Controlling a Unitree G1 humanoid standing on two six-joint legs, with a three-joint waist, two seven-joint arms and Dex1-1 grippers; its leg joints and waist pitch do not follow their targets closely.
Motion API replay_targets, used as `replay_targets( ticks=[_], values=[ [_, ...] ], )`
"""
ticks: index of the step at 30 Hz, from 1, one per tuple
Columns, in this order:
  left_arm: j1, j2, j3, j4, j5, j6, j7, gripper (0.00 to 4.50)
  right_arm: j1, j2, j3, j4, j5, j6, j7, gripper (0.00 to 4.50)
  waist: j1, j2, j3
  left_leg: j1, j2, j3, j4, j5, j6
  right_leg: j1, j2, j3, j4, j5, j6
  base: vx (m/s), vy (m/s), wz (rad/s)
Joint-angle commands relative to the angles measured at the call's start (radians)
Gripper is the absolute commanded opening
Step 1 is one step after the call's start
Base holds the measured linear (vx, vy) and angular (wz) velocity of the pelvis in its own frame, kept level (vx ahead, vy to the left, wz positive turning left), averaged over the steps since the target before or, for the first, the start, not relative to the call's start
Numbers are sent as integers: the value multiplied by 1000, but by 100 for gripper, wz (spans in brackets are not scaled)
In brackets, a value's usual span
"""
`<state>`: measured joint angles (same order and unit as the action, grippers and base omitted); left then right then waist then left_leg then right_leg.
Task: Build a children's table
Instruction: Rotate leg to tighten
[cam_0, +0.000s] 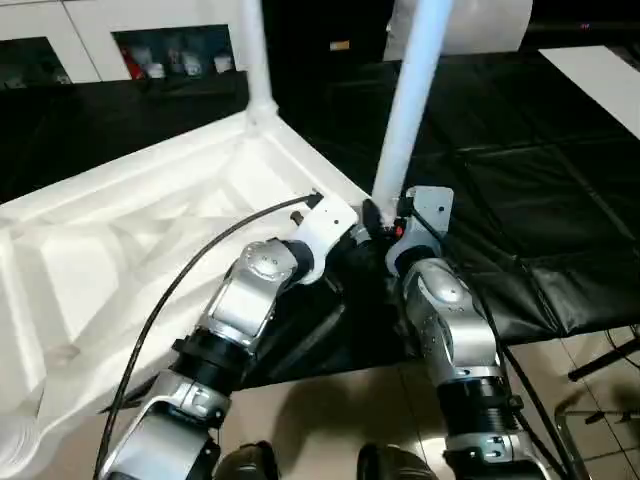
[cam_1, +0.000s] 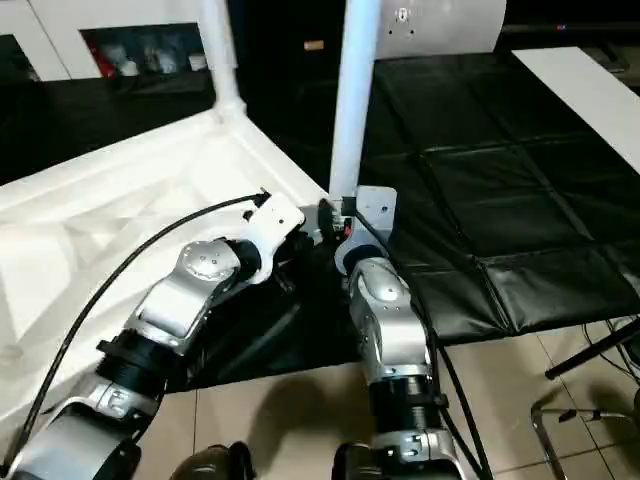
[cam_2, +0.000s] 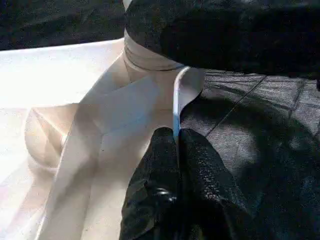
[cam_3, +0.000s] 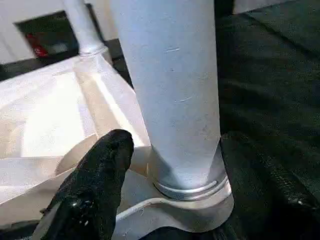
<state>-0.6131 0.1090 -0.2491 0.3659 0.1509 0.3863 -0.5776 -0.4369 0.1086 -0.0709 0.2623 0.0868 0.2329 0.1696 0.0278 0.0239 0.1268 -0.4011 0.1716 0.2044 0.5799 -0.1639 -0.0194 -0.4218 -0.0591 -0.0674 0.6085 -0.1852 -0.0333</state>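
**Seating the near-corner leg**

I'm steadying the table top (cam_0: 130, 240), lying underside-up on the black work table (cam_0: 520, 200). L gripper (cam_2: 176, 145) is pinching its rim, fingers pressed together. R gripper (cam_3: 170, 175) is straddling the leg (cam_3: 170, 90), jaws spread, w/ the base at the socket. Best to keep the leg vertical and press straight down.

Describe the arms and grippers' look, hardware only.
Both forearms are silver metal with black ribbed joint sections; the left arm has a white wrist housing and a loose black cable looping along it. The right arm carries a silver bracket at the wrist with small red details. Gripper fingers are black, textured.
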Motion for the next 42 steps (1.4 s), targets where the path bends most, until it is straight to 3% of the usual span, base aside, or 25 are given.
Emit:
replay_targets(
  ticks=[1,2,3,4,5,9,14,16,20,26,42],
  values=[
    [40,45,6,-46,-34,-82,-77,0,-7,-44,1,-1,69,4,127,349,8,-11,-77,19,55,-38,-55,-83,122,64,-93,59,-68,-55,-201,0,0,0],
    [46,61,2,-48,-38,-94,-96,0,-6,-60,-1,-4,78,2,155,361,8,-13,-76,16,56,-37,-54,-81,135,67,-95,59,-66,-44,-207,0,0,0],
    [54,83,-1,-51,-41,-104,-121,0,-4,-91,6,-11,86,3,209,361,8,-10,-75,19,57,-35,-53,-81,140,61,-93,59,-68,-44,-213,0,0,0],
    [69,124,-3,-56,-49,-121,-166,0,0,-151,20,-24,103,3,314,361,12,-12,-73,17,56,-37,-53,-89,139,68,-93,56,-67,-62,-211,0,0,0],
    [70,128,-4,-56,-49,-122,-170,0,0,-157,22,-25,104,3,323,386,12,-11,-72,18,58,-36,-54,-94,137,66,-93,57,-69,-72,-210,0,0,0],
    [104,247,-40,-77,-74,-224,-350,0,1,-339,79,-29,136,24,627,408,16,-11,-69,25,62,-37,-57,-144,113,62,-93,57,-78,-172,-201,0,0,0],
    [113,320,-59,-71,-94,-305,-479,0,-8,-459,141,-14,149,-9,848,421,22,-8,-69,28,67,-35,-57,-141,114,58,-95,59,-72,-138,-226,0,0,0],
    [109,362,-81,-58,-113,-365,-567,0,-20,-527,185,1,166,-31,1013,421,32,-15,-70,27,67,-35,-54,-140,123,61,-95,57,-70,-143,-229,0,0,0],
    [106,399,-113,-46,-135,-432,-689,0,-43,-568,228,24,186,-37,1167,421,43,-15,-68,29,71,-33,-55,-143,119,54,-95,58,-68,-165,-231,0,0,0],
    [88,429,-152,-29,-156,-508,-816,0,-79,-602,279,53,192,-28,1308,373,61,-17,-69,34,75,-33,-57,-151,105,50,-98,59,-67,-187,-234,0,0,0],
    [48,421,-183,9,-165,-585,-908,0,-118,-589,336,90,203,-15,1431,227,70,-20,-65,34,77,-34,-59,-152,94,51,-102,61,-68,-190,-239,0,0,0]
  ],
)
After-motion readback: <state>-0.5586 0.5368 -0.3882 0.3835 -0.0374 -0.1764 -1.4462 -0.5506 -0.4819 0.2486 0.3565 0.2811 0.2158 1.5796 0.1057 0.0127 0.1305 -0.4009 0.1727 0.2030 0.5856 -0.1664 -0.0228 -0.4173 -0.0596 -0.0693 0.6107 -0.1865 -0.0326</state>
